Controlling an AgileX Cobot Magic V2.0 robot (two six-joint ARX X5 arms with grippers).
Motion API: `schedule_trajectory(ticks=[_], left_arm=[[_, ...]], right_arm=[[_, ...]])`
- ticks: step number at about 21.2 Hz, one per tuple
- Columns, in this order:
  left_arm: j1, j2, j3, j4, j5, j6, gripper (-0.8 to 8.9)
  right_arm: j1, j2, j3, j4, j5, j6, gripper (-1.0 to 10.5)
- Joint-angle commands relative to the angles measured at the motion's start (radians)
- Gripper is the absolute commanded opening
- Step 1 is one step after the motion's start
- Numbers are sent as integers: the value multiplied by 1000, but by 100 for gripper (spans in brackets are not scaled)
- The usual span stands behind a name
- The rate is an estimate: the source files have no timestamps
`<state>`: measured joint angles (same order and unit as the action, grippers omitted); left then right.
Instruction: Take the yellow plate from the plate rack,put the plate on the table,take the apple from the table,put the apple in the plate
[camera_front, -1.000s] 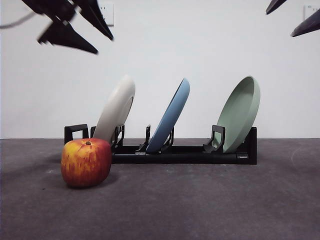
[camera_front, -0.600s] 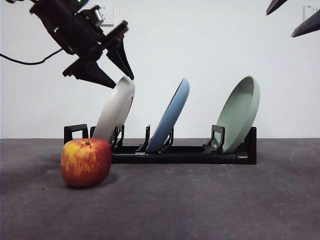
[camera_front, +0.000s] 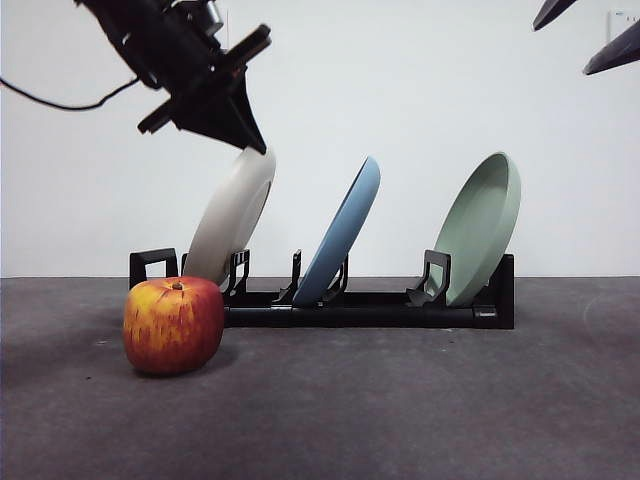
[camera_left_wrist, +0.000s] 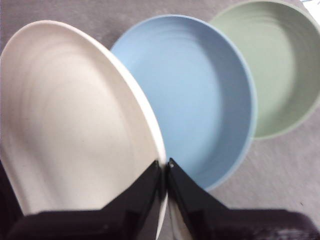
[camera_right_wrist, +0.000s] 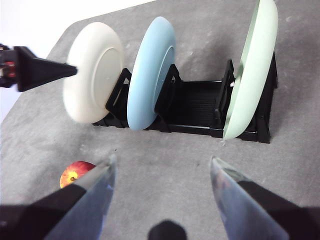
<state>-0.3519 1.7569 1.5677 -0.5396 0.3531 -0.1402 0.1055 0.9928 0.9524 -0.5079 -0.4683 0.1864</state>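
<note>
At the rack's (camera_front: 330, 300) apple (camera_front: 173, 324) end, we now see the left gripper (camera_left_wrist: 165, 167), above the rim half a second ago, pinching the top edge of the yellow plate (camera_front: 232, 216), which stays slotted, while the right gripper (camera_right_wrist: 162, 175) waits open.

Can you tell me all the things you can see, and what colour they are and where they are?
yellow plate: 1, cream, end slot of the rack nearest the apple, rim pinched by the left gripper
blue plate: 1, blue, middle slot
green plate: 1, pale green, far end slot
plate rack: 1, black, on the table
apple: 1, red and yellow, on the table in front of the rack
table: 1, dark grey
left gripper: 1, black, shut on the yellow plate's top rim
right gripper: 1, black, open, above the table
</note>
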Motion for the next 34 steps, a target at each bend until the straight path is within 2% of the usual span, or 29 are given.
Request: schedule_trajectory(ticks=[1, 6, 9, 11, 15, 18, 25, 34], left_arm=[[-26, -48, 57, -48, -11, 68, -8], [-141, -152, 135, -249, -18, 172, -8], [-273, -215, 135, -381, -133, 229, -8], [-383, -218, 134, -442, -223, 244, -8], [-596, -198, 44, -371, -364, 227, -8], [-693, -171, -72, -259, -433, 190, -9], [-754, -72, -212, -103, -436, 189, -9], [-761, 129, -253, -29, -473, 197, -8]], right_arm=[[2, 2, 3, 6, 3, -8, 315], [2, 2, 6, 29, 3, -8, 315], [0, 2, 24, 31, 12, -8, 315], [0, 2, 55, 31, 68, -11, 315], [-2, 2, 152, 31, 108, -13, 315], [-2, 2, 228, 27, 108, -13, 315], [-2, 2, 297, 2, 108, -13, 315], [-1, 2, 297, -11, 107, -13, 315]])
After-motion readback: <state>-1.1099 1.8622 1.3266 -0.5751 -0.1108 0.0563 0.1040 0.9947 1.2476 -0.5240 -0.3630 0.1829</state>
